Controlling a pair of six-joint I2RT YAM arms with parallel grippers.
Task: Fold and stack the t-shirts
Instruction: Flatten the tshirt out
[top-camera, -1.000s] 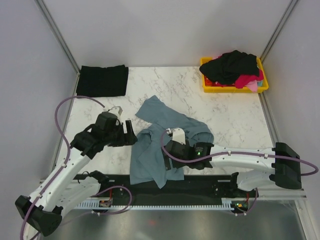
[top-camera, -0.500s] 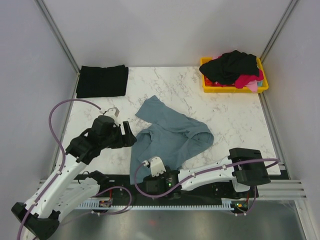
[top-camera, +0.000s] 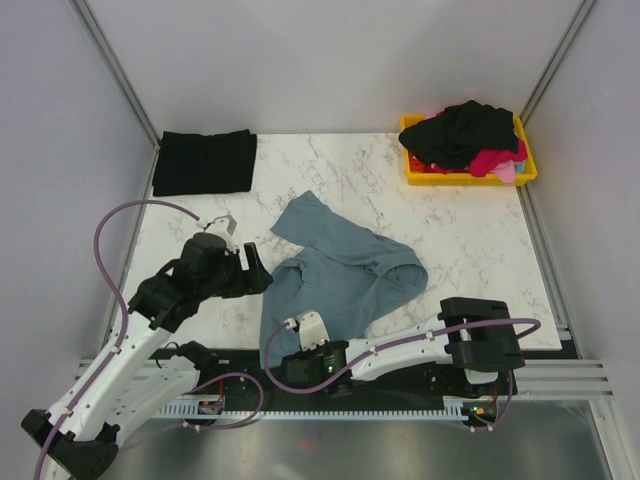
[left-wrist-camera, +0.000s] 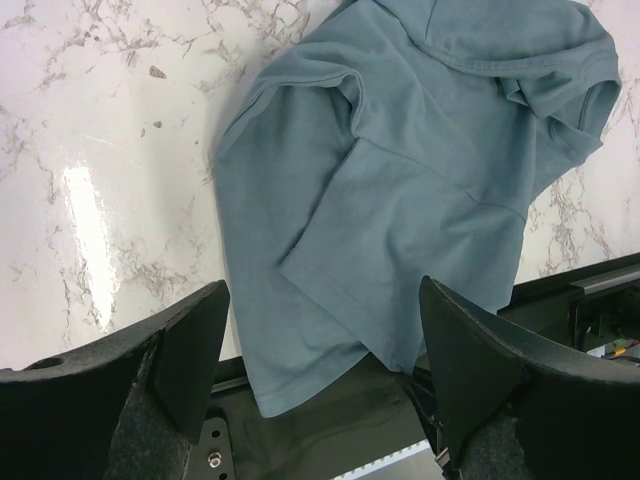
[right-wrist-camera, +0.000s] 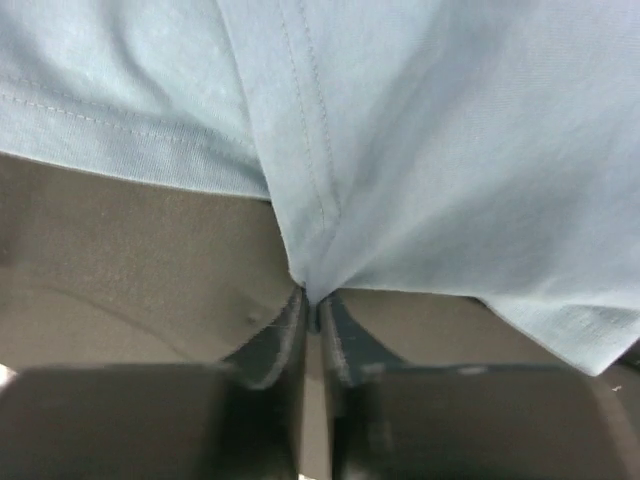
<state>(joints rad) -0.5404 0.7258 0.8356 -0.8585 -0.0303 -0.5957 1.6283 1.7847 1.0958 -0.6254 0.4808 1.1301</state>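
Note:
A slate blue-grey t-shirt (top-camera: 340, 270) lies crumpled in the middle of the marble table, its lower hem hanging over the near edge onto a black strip. My right gripper (top-camera: 297, 345) is low at that near edge. In the right wrist view the right gripper (right-wrist-camera: 315, 305) is shut on a pinched fold of the blue-grey t-shirt (right-wrist-camera: 450, 150) at the hem. My left gripper (top-camera: 255, 270) hovers just left of the shirt. It stands open (left-wrist-camera: 322, 300) above the blue-grey t-shirt (left-wrist-camera: 400, 180), holding nothing. A folded black t-shirt (top-camera: 205, 162) lies at the far left.
A yellow bin (top-camera: 415, 175) at the far right corner holds a black shirt (top-camera: 465, 130) and a pink-red one (top-camera: 495, 160). Grey walls enclose the table on three sides. A black strip (left-wrist-camera: 330, 420) and cable rail run along the near edge.
My right arm swung from over the shirt's middle down to the near edge and closed on the hem. The left arm shifted only slightly.

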